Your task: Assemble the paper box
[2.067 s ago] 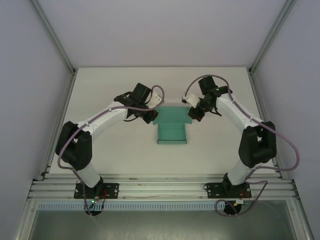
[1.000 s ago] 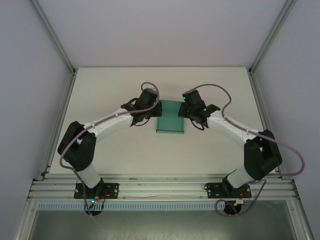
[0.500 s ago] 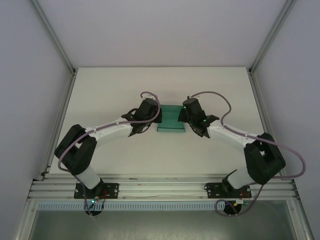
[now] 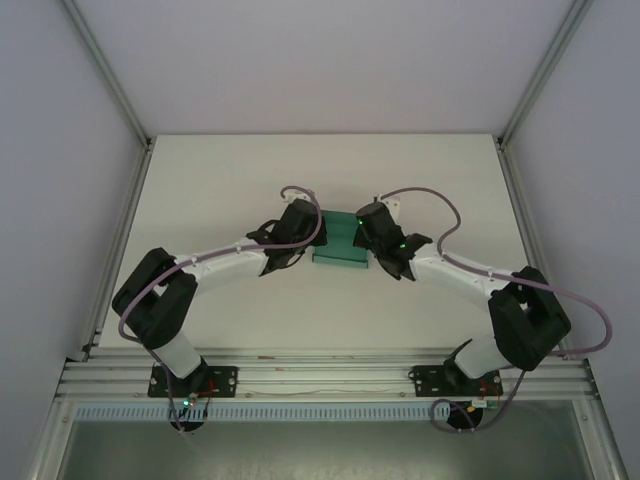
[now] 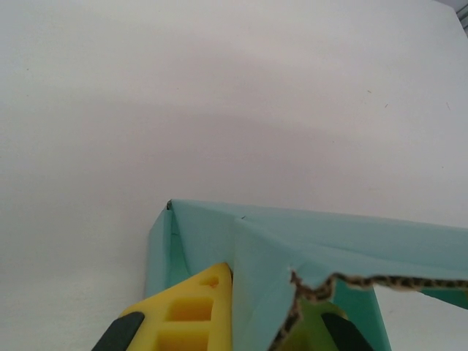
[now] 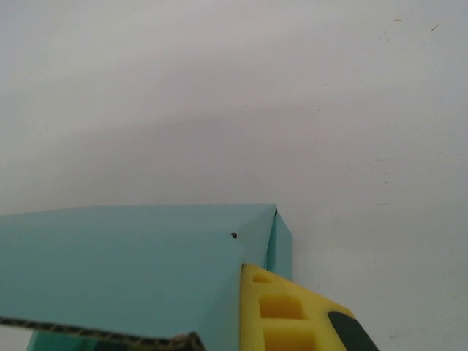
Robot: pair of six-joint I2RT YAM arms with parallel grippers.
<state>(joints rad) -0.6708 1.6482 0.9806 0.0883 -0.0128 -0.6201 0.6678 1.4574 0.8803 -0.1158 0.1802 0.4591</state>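
Observation:
The paper box (image 4: 340,243) is teal-green card lying mid-table, partly folded, with its side walls raised. My left gripper (image 4: 307,231) is at its left end and my right gripper (image 4: 369,231) at its right end. In the left wrist view a folded wall of the paper box (image 5: 263,248) stands between the yellow fingers (image 5: 186,307), so the left gripper (image 5: 256,296) is shut on it. In the right wrist view one yellow finger (image 6: 289,314) presses the outside of the box corner (image 6: 146,256). The card hides the other finger of the right gripper (image 6: 235,289).
The white table (image 4: 230,180) runs out to aluminium frame rails (image 4: 122,240) on the left and right. Both arms' elbows and purple cables (image 4: 430,200) arch around the box. A slotted rail (image 4: 320,375) runs along the near edge by the arm bases.
Both grippers have closed in toward each other at the box's ends. The wide sheet with spread side flaps has folded into a narrower, shorter shape.

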